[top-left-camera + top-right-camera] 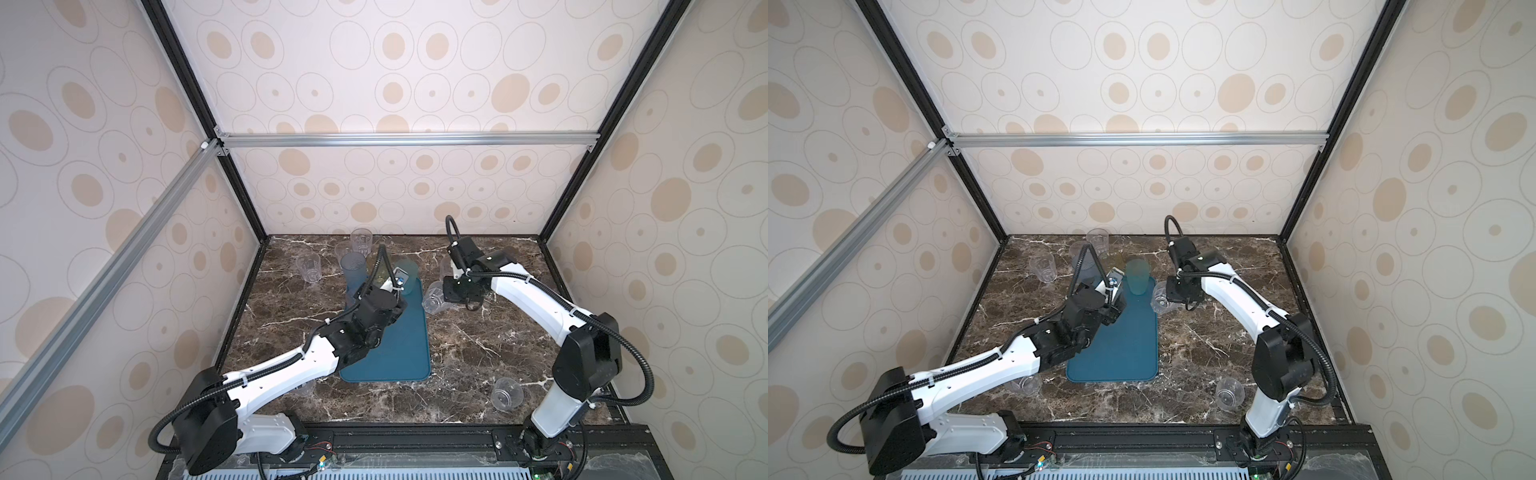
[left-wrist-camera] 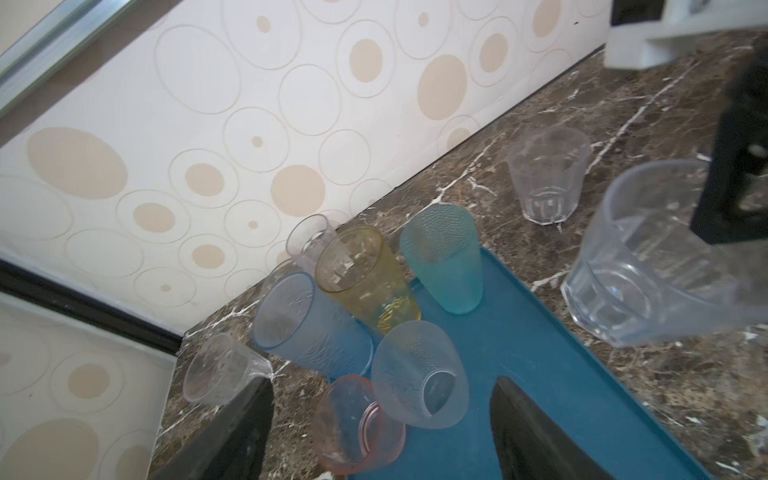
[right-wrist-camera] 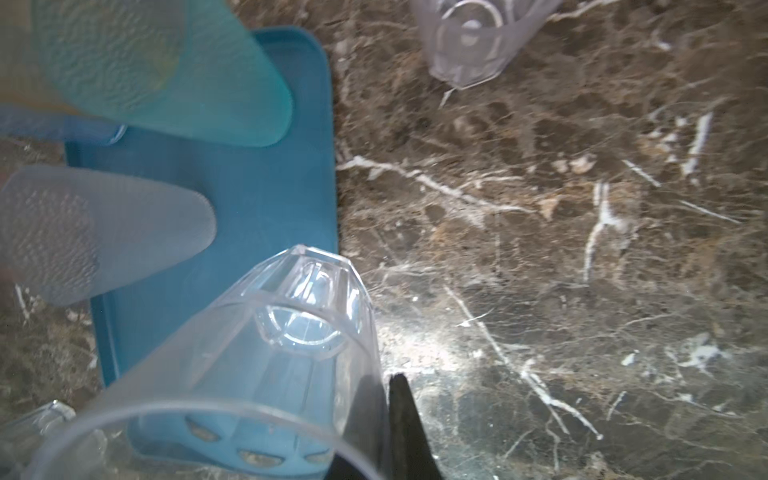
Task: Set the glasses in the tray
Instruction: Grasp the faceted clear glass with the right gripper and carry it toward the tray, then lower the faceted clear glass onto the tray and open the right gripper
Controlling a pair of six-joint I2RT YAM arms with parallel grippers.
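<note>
Tray (image 1: 399, 353) lies in the centre; its near half is bare, prob. kept free for the rest.

R gripper (image 3: 376, 440) is closed tight on the rim wall of a clear held glass (image 3: 291, 332). I think it pinches the rim because the body is too wide. The glass hangs tilted, base at tray's far-right rim.

L gripper (image 2: 384, 399) is wide open, holds nothing, over tray's far-left part, prob. ready for the next pick.

Glasses by count:
- In tray's far end: 1 teal glass (image 2: 444, 257), 1 pale grey glass (image 2: 419, 382).
- At its far-left edge, in or out I cannot tell: 1 blue glass (image 2: 299, 320), 1 yellow glass (image 2: 361, 278), 1 pink glass (image 2: 353, 424).
- Clear glasses (image 1: 309, 268): 3 beyond far-left corner, 1 beyond far-right, 2 beside near end.
</note>
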